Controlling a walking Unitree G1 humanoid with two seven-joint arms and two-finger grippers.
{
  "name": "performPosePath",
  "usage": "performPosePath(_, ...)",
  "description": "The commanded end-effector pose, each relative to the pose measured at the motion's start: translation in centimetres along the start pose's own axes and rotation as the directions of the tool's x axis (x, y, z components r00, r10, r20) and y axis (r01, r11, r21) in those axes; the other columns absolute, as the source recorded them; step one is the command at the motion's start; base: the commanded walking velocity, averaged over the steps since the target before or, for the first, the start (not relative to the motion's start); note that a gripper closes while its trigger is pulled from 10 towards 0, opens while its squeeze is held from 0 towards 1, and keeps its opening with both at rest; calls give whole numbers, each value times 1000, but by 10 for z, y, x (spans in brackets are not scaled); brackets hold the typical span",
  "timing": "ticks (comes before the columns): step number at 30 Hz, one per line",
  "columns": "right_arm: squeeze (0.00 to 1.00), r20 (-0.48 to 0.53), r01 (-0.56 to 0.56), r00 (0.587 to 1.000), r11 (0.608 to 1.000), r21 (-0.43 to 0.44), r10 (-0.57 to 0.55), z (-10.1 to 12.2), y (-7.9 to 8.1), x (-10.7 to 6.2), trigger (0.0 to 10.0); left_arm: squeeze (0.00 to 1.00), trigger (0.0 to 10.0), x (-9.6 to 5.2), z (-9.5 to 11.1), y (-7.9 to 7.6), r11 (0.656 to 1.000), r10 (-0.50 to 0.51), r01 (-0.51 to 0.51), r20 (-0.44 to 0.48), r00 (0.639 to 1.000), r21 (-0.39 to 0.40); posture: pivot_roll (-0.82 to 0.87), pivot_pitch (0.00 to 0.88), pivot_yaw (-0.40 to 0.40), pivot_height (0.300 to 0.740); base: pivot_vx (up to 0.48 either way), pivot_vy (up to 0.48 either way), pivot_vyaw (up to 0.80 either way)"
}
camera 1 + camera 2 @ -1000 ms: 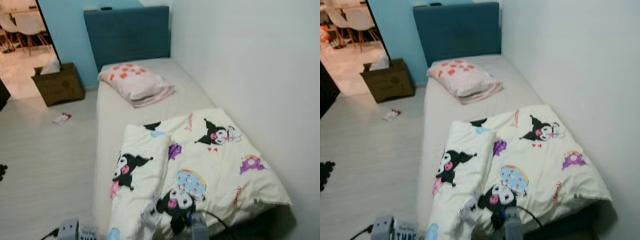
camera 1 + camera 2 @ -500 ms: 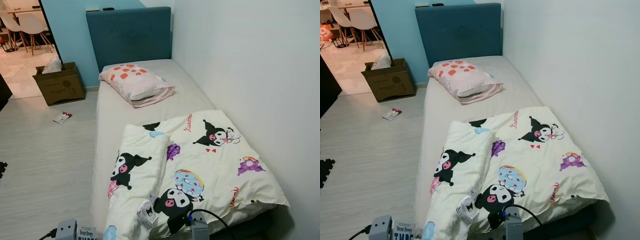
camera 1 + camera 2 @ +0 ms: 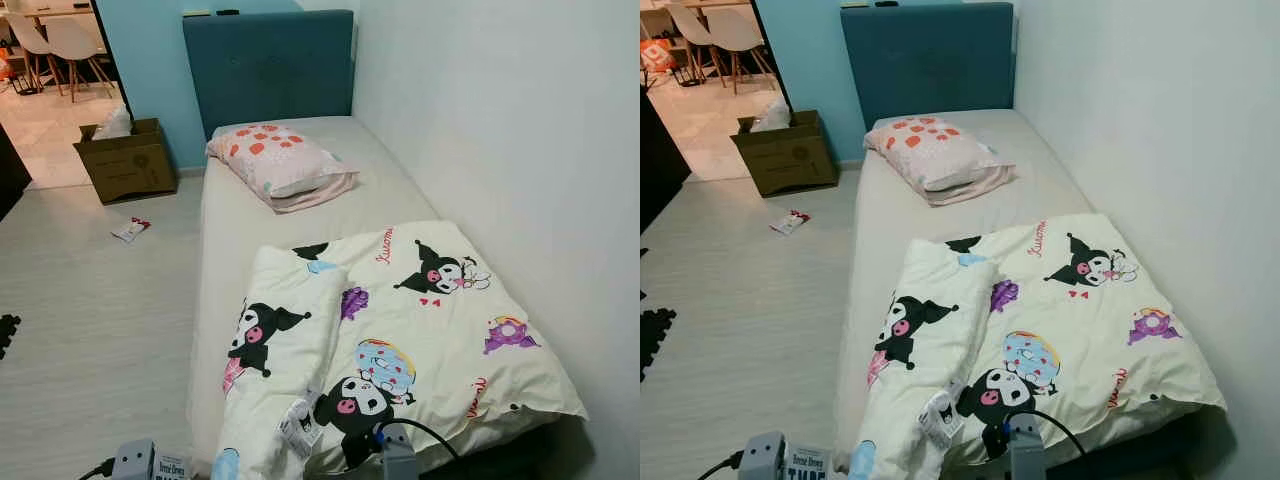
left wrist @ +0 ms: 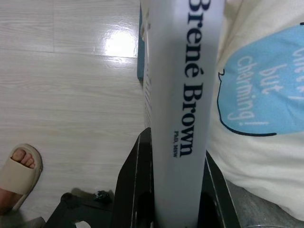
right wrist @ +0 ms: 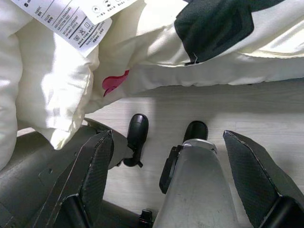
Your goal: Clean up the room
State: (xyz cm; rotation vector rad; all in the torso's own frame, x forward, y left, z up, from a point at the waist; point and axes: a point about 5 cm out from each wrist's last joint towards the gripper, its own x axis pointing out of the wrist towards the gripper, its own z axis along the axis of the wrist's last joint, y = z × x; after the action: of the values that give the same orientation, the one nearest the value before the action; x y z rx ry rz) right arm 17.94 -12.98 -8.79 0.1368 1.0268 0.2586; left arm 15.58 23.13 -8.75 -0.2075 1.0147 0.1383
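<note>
My left gripper (image 4: 175,159) is shut on the bottom of a white book (image 4: 180,95) with "Brené Brown" on its spine. The book stands upright beside the hanging edge of the duvet, and its top (image 3: 172,467) shows at the lower left of the eye views. My right gripper (image 5: 168,137) is open with nothing between its fingers, just below the foot edge of the cartoon-print duvet (image 3: 400,340). A small red-and-white wrapper (image 3: 131,229) lies on the floor beside the bed. A pink pillow (image 3: 280,165) lies at the bed's head.
The bed (image 3: 215,260) runs along the white wall on the right, with a blue headboard (image 3: 268,65). An open cardboard box (image 3: 125,160) stands on the floor by the doorway at the far left. A person's sandalled foot (image 4: 16,173) is on the wood floor near my left gripper.
The camera has shifted a little and the picture has sharpened. The book, the duvet and both grippers stay as they were.
</note>
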Motion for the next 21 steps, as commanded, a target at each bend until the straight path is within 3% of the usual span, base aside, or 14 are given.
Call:
performPosePath(1,0,-13,-6,1000,1000,-1,6,-2,1,0,10000,0,10000,0,-2,0,1000,2,-2,-9,1000,15,115,0,3,740,0,244,0)
performPosePath(9,0,-19,-4,1000,1000,-2,4,-3,1,0,10000,0,10000,0,-3,0,1000,1,0,-12,1000,21,114,0,3,740,0,300,0)
performPosePath(21,0,-23,-2,1000,1000,4,2,-5,1,0,10000,0,10000,-1,-6,0,1000,3,-3,-17,1000,25,114,0,5,740,-244,394,0)
